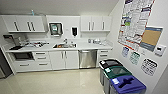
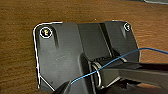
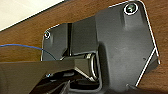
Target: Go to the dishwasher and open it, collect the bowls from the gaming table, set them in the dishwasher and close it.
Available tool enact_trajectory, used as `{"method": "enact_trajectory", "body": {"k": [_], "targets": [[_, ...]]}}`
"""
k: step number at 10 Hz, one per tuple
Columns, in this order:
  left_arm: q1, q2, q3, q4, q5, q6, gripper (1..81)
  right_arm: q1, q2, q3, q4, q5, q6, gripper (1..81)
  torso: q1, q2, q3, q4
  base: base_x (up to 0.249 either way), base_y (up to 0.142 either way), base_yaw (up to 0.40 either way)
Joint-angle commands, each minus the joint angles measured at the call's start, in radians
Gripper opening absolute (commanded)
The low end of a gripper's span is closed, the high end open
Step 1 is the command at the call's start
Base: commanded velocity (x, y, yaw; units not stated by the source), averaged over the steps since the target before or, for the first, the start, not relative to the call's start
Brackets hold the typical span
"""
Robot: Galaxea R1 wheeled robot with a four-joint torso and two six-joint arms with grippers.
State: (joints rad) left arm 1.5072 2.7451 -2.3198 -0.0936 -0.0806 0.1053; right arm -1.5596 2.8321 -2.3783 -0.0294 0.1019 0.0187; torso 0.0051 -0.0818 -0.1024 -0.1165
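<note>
Kitchenette cabinetry fills the far wall ahead of me: white upper cabinets [image 1: 26, 24] on the left and another set [image 1: 95, 23] on the right, with a long white counter [image 1: 82, 46] running beneath them from the left corner to the right-hand wall. Below the counter sit white lower doors [image 1: 64, 59] and drawers [image 1: 41, 59]. The dishwasher [image 1: 87, 58] is built in under the counter toward its right end, its grey steel front shut, its bar handle along the top, between the white doors and a narrow drawer stack [image 1: 104, 55].

Pale glossy floor [image 1: 55, 82] spreads from the cabinets toward me. Along the right wall stand three bins in a row: a black-lidded one [image 1: 110, 63] nearest the counter's right end, a green-lidded one [image 1: 117, 71] beside it, and a blue-lidded one [image 1: 127, 85] closest to me. Above them hang a large printed poster [image 1: 133, 20], a cork board [image 1: 151, 37] and smaller signs [image 1: 149, 66].

A sink [image 1: 64, 45] is set in the middle of the counter, with a paper towel dispenser [image 1: 55, 28] and a dark soap dispenser [image 1: 74, 31] on the wall behind it. Clutter [image 1: 35, 44] lies on the counter's left part, too blurred to name.

My wrist views look past my own dark plates at a brown wood-grain surface [image 2: 20, 30]; a thin blue wire [image 2: 120, 57] crosses it. I cannot tell how far either of my hands is open, or whether either holds anything.
</note>
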Motion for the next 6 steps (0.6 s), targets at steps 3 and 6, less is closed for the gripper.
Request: {"method": "enact_trajectory", "body": {"k": [3, 6], "targets": [[-0.048, -0.021, 0.007, 0.000, 0.050, 0.007, 81.1, 0.043, -0.009, 0.016, -0.001, -0.056, -0.005, 81.1, 0.000, 0.000, 0.000, 0.000, 0.128, 0.000, 0.000], [-0.048, -0.021, 0.007, 0.000, 0.050, 0.007, 81.1, 0.043, -0.009, 0.016, -0.001, -0.054, -0.005, 81.1, 0.000, 0.000, 0.000, 0.000, 0.115, 0.000, 0.000]]}}
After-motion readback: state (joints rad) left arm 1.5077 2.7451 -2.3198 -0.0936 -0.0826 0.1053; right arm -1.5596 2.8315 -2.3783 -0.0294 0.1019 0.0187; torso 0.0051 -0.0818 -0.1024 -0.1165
